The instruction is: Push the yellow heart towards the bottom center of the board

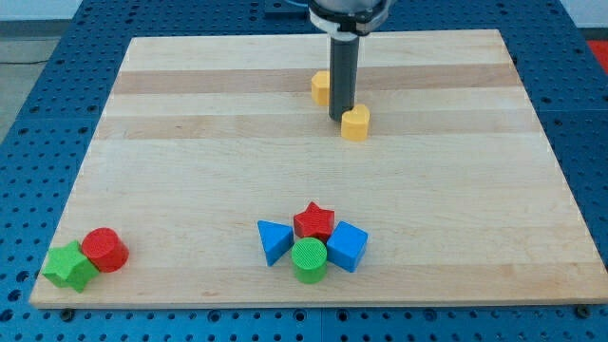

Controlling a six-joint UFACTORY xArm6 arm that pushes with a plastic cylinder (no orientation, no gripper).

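Observation:
The yellow heart [355,123] lies on the wooden board [190,171], right of centre in the view's upper part. My tip [341,118] rests on the board just to the heart's left and slightly above it, touching or nearly touching it. A second yellow block [321,87], its shape partly hidden by the rod, sits up and to the left of the tip.
Near the view's bottom centre is a cluster: a red star [313,221], a blue triangle [274,240], a green cylinder [309,260] and a blue cube [348,246]. At the bottom left corner sit a green star [68,267] and a red cylinder [104,250].

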